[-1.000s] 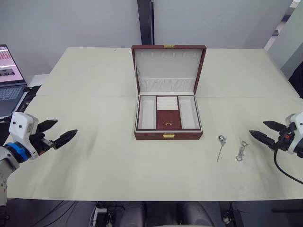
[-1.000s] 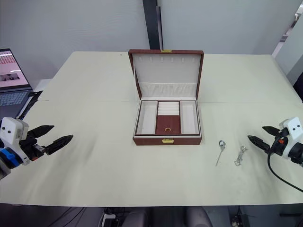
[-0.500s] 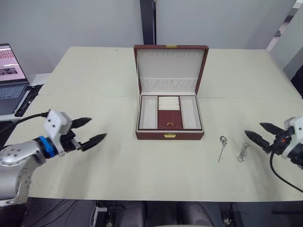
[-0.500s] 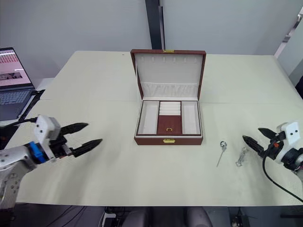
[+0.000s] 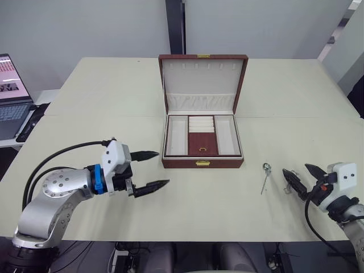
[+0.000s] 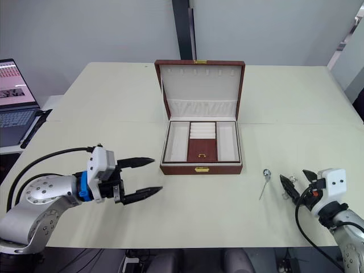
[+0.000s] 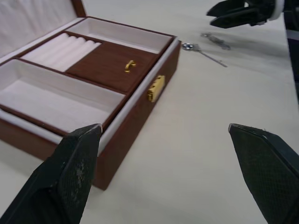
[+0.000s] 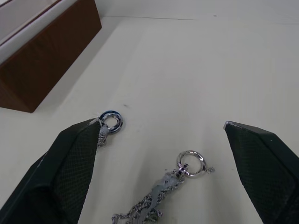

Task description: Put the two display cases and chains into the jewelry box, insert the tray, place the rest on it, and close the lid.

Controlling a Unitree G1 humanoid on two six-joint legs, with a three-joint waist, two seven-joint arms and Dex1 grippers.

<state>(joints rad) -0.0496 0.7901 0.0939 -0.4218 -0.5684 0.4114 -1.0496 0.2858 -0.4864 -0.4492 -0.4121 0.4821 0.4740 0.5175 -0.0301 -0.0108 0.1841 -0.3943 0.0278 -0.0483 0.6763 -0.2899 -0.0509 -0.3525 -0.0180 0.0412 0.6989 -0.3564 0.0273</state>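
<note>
Now open jaws astride chain (image 8: 161, 196).

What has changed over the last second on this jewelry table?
The left gripper swung in toward the open brown jewelry box; the right gripper closed in over the silver ring-ended chain, fingers open, nothing grasped. Box, both chains unmoved.

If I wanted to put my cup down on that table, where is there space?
Bare cream table lies left of the open brown jewelry box, behind it, and far right. It is crowded front right, where two silver chains lie by the right gripper.
</note>
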